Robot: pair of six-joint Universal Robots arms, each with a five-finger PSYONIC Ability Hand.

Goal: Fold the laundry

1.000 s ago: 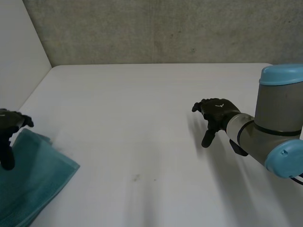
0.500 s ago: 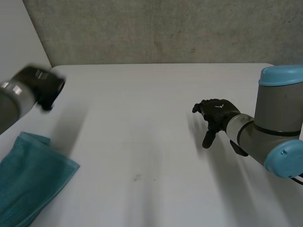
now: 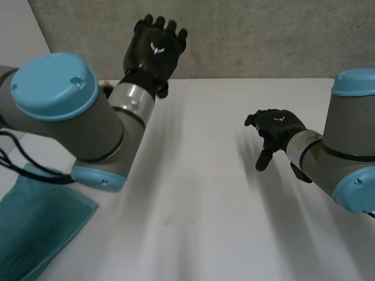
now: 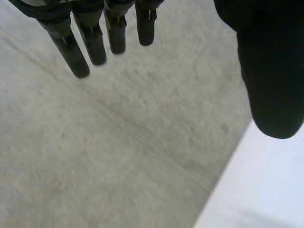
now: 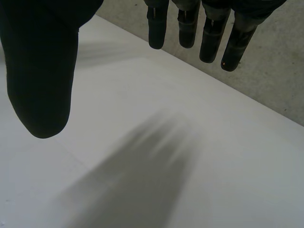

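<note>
Beside the left arm (image 3: pixel 64 117), teal towel (image 3: pixel 35 228), flat, smooth-surfaced

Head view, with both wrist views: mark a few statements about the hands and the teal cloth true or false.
1. The left hand grips the teal cloth. False: it is open and empty, up in front of the grey wall.
2. The right hand is open and holds nothing. True.
3. The cloth lies in the middle of the white table. False: it lies at the table's near left corner, below the left arm.
4. Neither hand touches the cloth. True.
</note>
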